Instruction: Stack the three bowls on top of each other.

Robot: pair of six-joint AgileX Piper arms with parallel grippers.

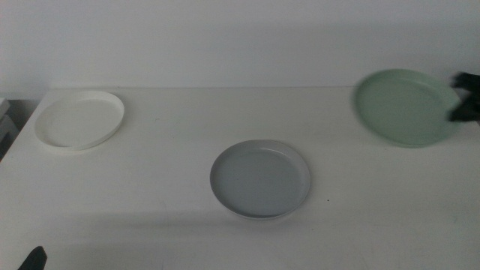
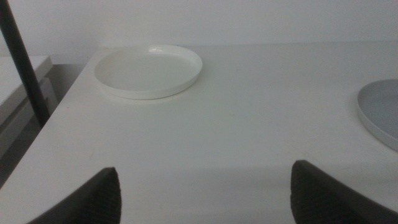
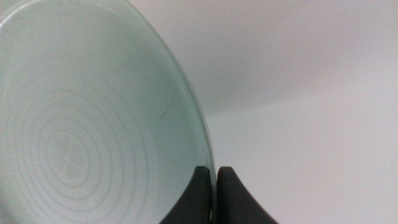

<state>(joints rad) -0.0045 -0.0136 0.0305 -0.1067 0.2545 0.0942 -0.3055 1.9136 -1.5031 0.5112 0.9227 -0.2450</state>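
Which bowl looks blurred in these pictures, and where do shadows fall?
Middle view: the mint green bowl, held at its rim by the right gripper, is smeared; a soft shadow lies under the grey bowl. Left wrist view: the white bowl is fairly sharp.

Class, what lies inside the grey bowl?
Nothing: the grey bowl sits empty on the table. The right gripper holds the green bowl aloft, apart.

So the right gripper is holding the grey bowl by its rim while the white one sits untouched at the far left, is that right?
Not quite. The right gripper is shut on the rim of the green bowl, not the grey bowl, which lies free mid-table. The right wrist view shows it. The white bowl does sit untouched at the far left.
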